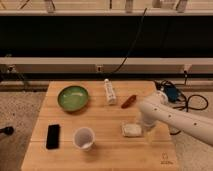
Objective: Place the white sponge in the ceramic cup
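The white sponge lies flat on the wooden table, right of centre. The ceramic cup stands upright to its left, near the front, and looks empty. My gripper hangs at the end of the white arm that comes in from the right, right at the sponge's right edge. The arm's bulk hides the fingers.
A green bowl sits at the back left. A white tube-like bottle lies at the back centre, with a reddish-brown object to its right. A black phone lies at the front left. Cables lie off the table's right edge.
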Robot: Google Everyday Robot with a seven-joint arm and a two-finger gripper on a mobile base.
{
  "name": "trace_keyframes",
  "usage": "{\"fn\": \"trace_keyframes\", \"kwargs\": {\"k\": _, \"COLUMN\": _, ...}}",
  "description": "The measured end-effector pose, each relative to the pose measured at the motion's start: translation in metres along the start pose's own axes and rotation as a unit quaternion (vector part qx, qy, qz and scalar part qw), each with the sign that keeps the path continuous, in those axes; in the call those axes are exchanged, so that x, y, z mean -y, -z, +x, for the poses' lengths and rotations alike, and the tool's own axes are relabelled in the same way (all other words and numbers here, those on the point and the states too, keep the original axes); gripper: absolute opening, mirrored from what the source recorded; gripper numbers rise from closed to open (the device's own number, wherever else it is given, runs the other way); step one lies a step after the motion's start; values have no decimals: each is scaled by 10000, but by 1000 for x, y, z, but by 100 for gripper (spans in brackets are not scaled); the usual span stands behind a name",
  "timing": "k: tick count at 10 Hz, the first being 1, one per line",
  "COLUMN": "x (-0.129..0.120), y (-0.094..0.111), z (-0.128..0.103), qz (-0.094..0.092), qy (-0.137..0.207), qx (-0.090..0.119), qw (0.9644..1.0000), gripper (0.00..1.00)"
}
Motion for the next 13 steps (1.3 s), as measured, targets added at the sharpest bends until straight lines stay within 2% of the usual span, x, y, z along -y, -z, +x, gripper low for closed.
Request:
{"fn": "trace_keyframes", "kwargs": {"k": 4, "x": 8, "y": -9, "z": -11, "qz": -34, "qy": -9, "qx": 134, "qw": 9999, "gripper": 80}}
{"fn": "trace_keyframes", "kwargs": {"k": 5, "x": 9, "y": -17, "z": -11, "qz": -71, "qy": -48, "qx": 196, "qw": 9998, "gripper": 75}}
{"fn": "trace_keyframes", "kwargs": {"k": 7, "x": 12, "y": -24, "z": -13, "qz": -61, "qy": -76, "qx": 287, "qw": 9995, "gripper": 58}}
{"fn": "trace_keyframes", "kwargs": {"k": 9, "x": 12, "y": -23, "z": -14, "qz": -31, "qy": -93, "qx": 400, "qw": 9991, "gripper": 36}}
{"fn": "trace_keyframes", "kwargs": {"k": 12, "x": 13, "y": -21, "z": -15, "qz": -30, "qy": -79, "qx": 405, "qw": 9991, "gripper": 6}}
{"fn": "trace_keyframes", "kwargs": {"k": 13, "x": 13, "y": -21, "z": -15, "qz": -36, "qy": -77, "qx": 405, "qw": 9991, "gripper": 1}}
